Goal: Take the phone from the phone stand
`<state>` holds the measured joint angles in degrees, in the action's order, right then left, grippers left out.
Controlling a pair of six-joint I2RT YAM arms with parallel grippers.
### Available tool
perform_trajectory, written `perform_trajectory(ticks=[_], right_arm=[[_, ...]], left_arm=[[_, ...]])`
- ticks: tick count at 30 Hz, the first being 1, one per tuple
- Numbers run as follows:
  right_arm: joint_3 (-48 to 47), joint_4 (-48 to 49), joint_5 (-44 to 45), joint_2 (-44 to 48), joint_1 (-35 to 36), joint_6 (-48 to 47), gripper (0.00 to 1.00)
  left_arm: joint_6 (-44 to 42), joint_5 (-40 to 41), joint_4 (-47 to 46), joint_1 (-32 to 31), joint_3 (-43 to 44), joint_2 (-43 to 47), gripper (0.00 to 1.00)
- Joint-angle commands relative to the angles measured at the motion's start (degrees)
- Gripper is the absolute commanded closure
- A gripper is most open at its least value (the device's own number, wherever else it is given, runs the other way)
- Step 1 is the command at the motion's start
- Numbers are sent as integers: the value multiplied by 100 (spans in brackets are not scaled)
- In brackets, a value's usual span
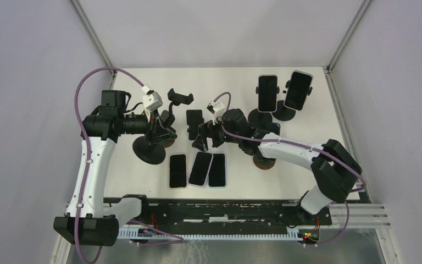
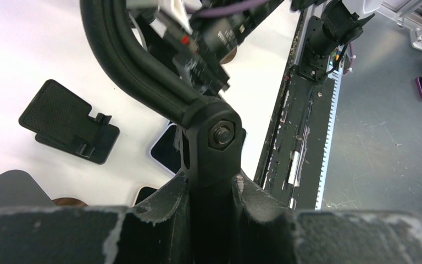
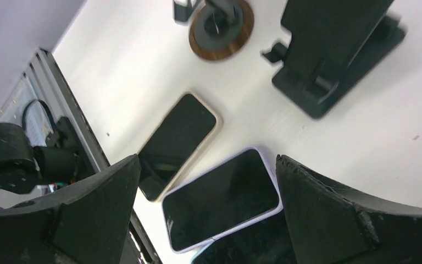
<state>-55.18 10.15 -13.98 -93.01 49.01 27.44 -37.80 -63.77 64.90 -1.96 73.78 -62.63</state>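
Phone (image 3: pixel 221 201) lies flat beneath spread right claw (image 3: pixel 206 165); left claw (image 2: pixel 209 193) pinches phone stand (image 2: pixel 214 137).

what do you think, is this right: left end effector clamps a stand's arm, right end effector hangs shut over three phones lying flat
Only the shut part is wrong. The right wrist view shows the right end effector open, fingers spread wide, over the three phones lying flat. The left end effector does clamp the stand's arm.

Six phones (image 1: pixel 200 168) are counted: three lying flat, three in stands (image 1: pixel 284 114); at least two more stands are empty.
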Motion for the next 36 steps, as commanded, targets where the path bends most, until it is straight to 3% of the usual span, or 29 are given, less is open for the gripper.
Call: perform_trajectory(ticks=[1, 7, 12, 15, 20, 29, 32, 36], right_arm=[[-687, -870, 670, 480, 29, -483, 2], [-926, -1003, 566, 1483, -22, -520, 2], [-1450, -1003, -836, 1976, -243, -482, 2], [-1865, -830, -1764, 1870, -323, -306, 2], [-2548, -578, -2647, 1366, -321, 99, 2], [-3214, -997, -3014, 654, -263, -193, 2], [-3275, -1200, -3145, 519, -221, -342, 10], [-3262, -917, -3315, 499, -121, -286, 36]], left_arm=[[-201, -390, 9, 29, 206, 39, 98], [-242, -409, 15, 25, 162, 52, 98], [-614, -421, 258, 33, 130, 14, 98], [-986, -471, 504, 29, 87, -10, 98], [-2601, -558, 1825, 20, 130, -51, 98], [-2842, -590, 1910, -79, 59, 212, 97], [-2822, -584, 1912, -152, 60, 223, 97], [-2773, -597, 1905, -174, 53, 142, 97]])
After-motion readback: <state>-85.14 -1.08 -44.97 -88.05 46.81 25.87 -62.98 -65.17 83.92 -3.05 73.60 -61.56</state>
